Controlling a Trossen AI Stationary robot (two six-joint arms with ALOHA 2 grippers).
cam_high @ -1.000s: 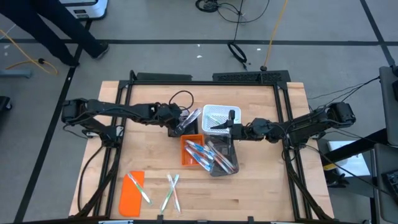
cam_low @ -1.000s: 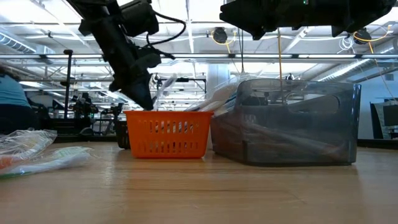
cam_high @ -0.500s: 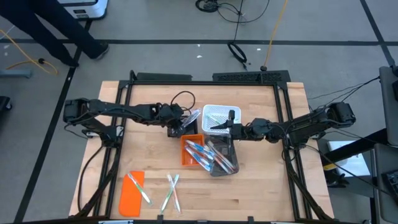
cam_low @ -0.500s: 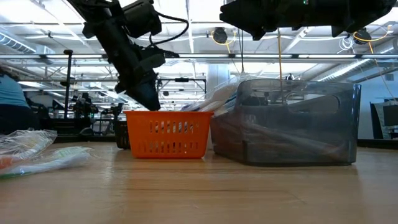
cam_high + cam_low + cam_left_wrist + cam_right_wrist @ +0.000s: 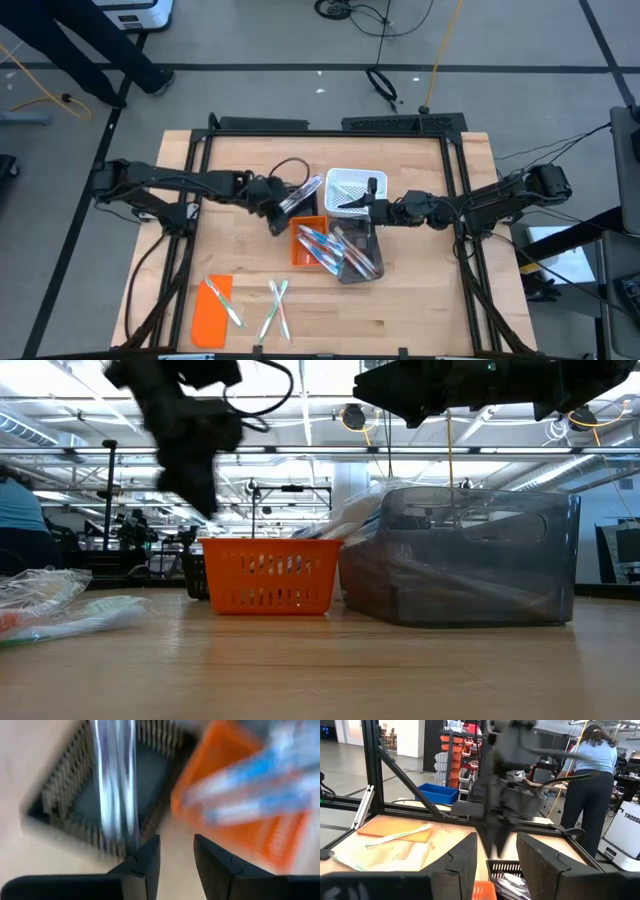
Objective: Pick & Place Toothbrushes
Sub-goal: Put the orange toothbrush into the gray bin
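A clear-wrapped toothbrush [image 5: 303, 191] [image 5: 116, 780] lies slanted in a black basket [image 5: 65, 785], one end over its rim. My left gripper [image 5: 277, 222] [image 5: 176, 851] hovers open just left of that basket, with nothing between its fingers. Several blue-accented toothbrushes [image 5: 318, 243] [image 5: 250, 785] lie in the orange basket [image 5: 298, 255] [image 5: 268, 575]. My right gripper [image 5: 358, 200] [image 5: 496, 865] stands open and level over the white basket [image 5: 345, 182], holding nothing.
A clear grey bin [image 5: 362, 262] [image 5: 470, 555] with more toothbrushes stands right of the orange basket. Near the front edge lie two loose toothbrushes [image 5: 276, 305] and an orange lid [image 5: 210, 318] with one toothbrush [image 5: 222, 300] on it. A person [image 5: 590, 780] stands beyond the table.
My left gripper has opened and let go of the wrapped toothbrush, which stays lying in the black basket. The gripper has then risen and drawn back toward the table's left and near edges, tipping more steeply downward.
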